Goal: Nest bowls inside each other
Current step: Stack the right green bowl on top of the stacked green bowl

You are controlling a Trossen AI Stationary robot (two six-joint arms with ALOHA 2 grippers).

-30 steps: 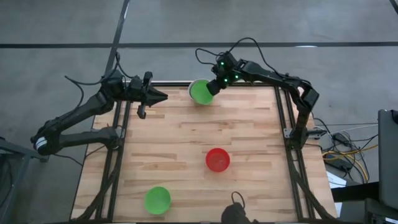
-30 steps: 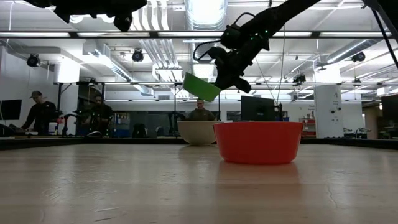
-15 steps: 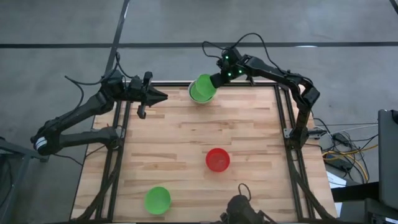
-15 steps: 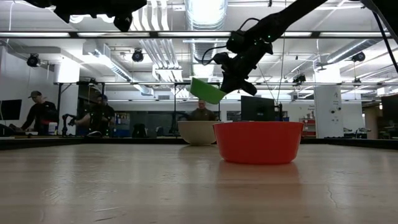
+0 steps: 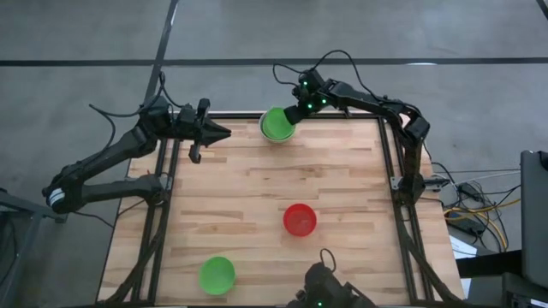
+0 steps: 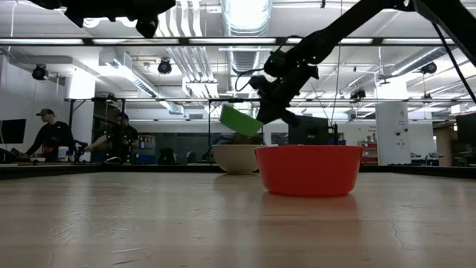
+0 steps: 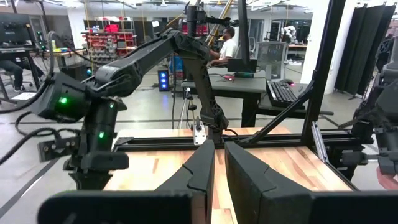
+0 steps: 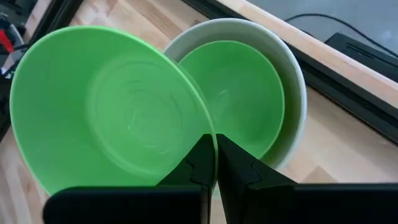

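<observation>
Green bowl (image 8: 112, 106) pinched by its rim in right pincer (image 8: 214, 155); above white bowl (image 8: 292, 81)

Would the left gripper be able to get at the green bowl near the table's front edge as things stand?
Probably yes. The left gripper hangs empty at the far left edge, and only bare table lies between it and the green bowl.

**Where the bowls sit**

One bowl (image 8: 118, 112) hangs tilted, its rim pinched between the right gripper's (image 8: 214, 165) fingers. Just past the fingertips, a second bowl (image 8: 239, 93) sits inside a third bowl (image 8: 295, 93). Two more bowls (image 5: 300, 219) (image 5: 217, 275) sit well apart from them.
</observation>
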